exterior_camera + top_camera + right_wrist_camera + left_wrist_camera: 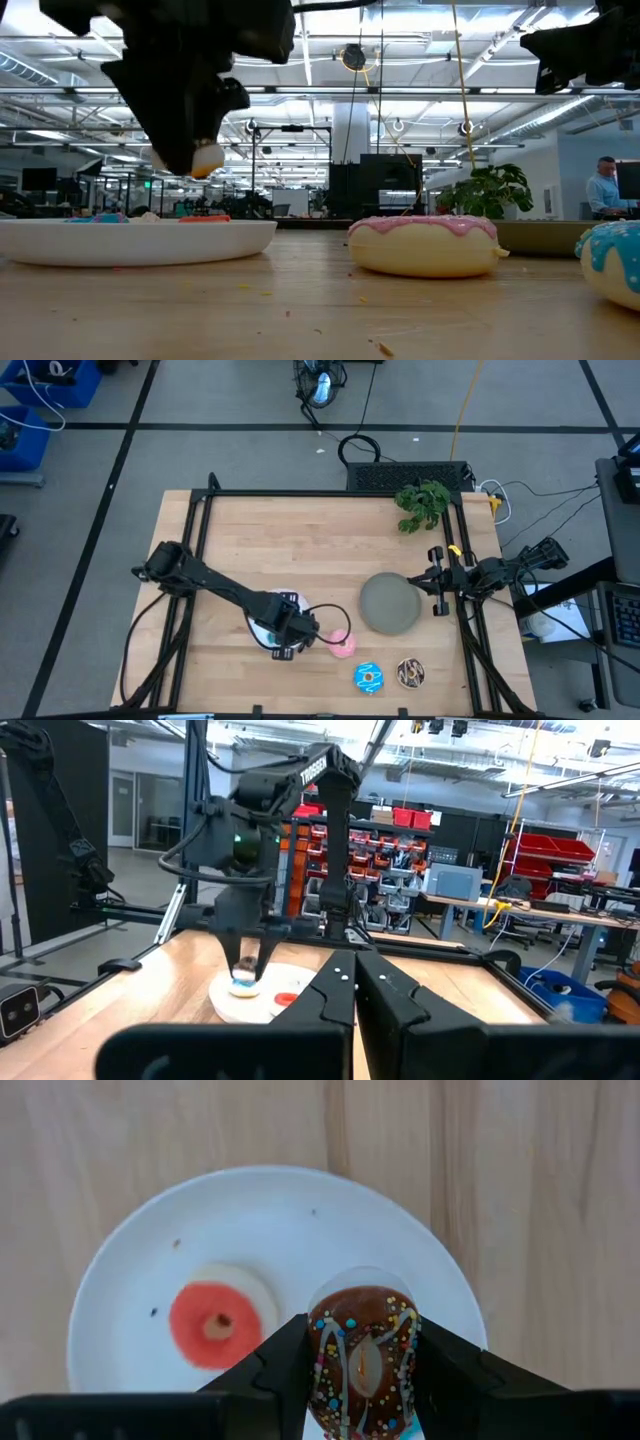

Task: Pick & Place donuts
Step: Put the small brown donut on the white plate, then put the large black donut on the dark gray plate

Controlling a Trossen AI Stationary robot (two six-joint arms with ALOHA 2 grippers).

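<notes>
My left gripper [362, 1370] hangs over the round white plate [130, 1280], shut on a tiny brown sprinkled donut [362, 1355]. A tiny red-orange donut [215, 1323] lies flat on that plate, and the low view shows a tiny blue one [100, 217] beside it. The larger pink donut [343, 647] lies on the table just right of the plate. The blue sprinkled donut [368, 678] and the dark brown drizzled donut [410, 673] lie near the table's near edge. My right gripper [437, 582] waits, shut, at the right rim of the grey plate [388, 603]. My left gripper pinches the tiny brown donut between its two fingers [285, 1370], which press on opposite outer sides of the ring [322, 1350]. The fingers come from above, pointing down. The donut is held level, its sprinkled face up, and lifted clear above the white plate [205, 160].
A green leafy plant [422, 503] sits at the table's far right corner. A black metal frame [300, 493] borders the table. Bare wood lies across the far and left parts of the table.
</notes>
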